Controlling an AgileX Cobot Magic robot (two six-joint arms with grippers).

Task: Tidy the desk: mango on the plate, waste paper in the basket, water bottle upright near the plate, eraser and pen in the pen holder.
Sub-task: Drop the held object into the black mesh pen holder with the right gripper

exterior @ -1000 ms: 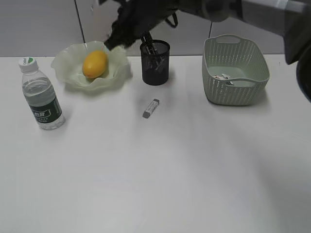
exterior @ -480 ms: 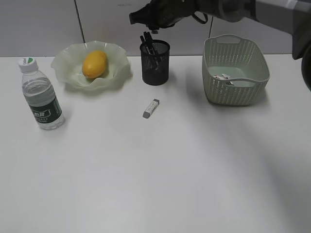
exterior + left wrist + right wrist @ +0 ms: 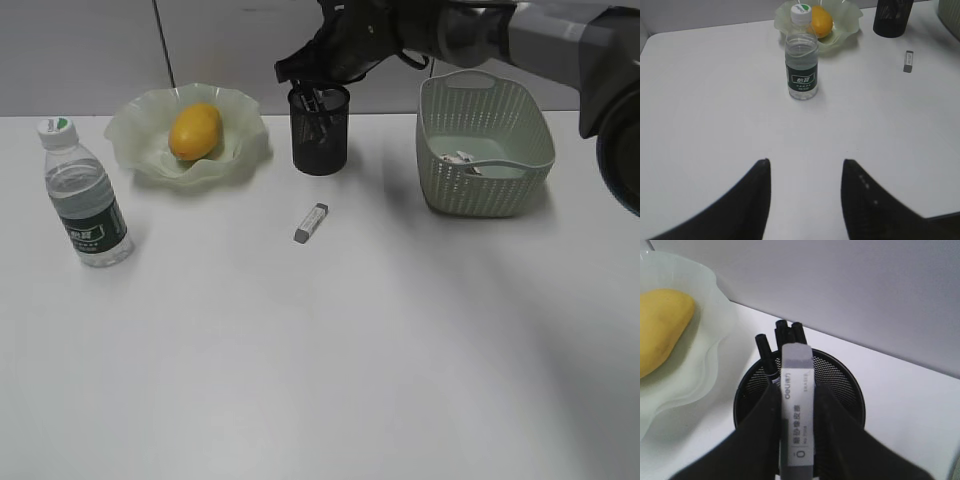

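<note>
The right gripper (image 3: 796, 440) pinches an eraser (image 3: 797, 405) over the pen holder (image 3: 840, 390); centre it before release, prob. clear of the pens (image 3: 785, 335); the left gripper (image 3: 805, 195) is spread, empty.

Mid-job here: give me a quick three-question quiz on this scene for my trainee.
1. True or false: the mango lies on the plate.
2. The right tool grips: A pen, B eraser, C paper?
3. Fill in: a second eraser lies on the desk in front of the ___.
Key: 1 true; 2 B, the held eraser; 3 pen holder.
</note>
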